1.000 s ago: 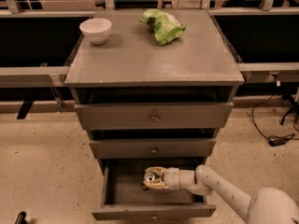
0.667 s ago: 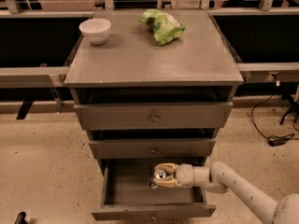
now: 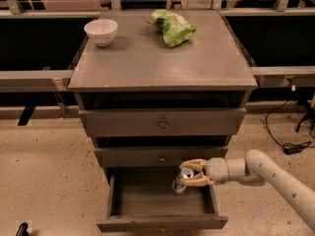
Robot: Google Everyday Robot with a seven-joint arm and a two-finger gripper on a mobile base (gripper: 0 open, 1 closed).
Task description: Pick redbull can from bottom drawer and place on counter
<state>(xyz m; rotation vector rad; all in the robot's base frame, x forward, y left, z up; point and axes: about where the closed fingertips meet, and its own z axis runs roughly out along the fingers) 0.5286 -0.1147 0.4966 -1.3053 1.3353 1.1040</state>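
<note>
While the white bowl (image 3: 101, 31) and green bag (image 3: 171, 27) sit at the back of the counter (image 3: 157, 65), the bottom drawer (image 3: 147, 198) stands open. Over its right side the gripper (image 3: 191, 174) clamps the redbull can (image 3: 183, 177). Its long axis is tilted, silver top up, base down-left. The lift looks underway. Next, it must back clear of the drawer fronts and rise to the counter.

Worn grey-painted counter (image 3: 162, 65) bears a small white bowl (image 3: 101, 31) and crumpled green bag (image 3: 171, 26); below, the gripper (image 3: 184, 176) clasps a slim silver can (image 3: 186, 173) over the open bottom drawer (image 3: 147, 195)
</note>
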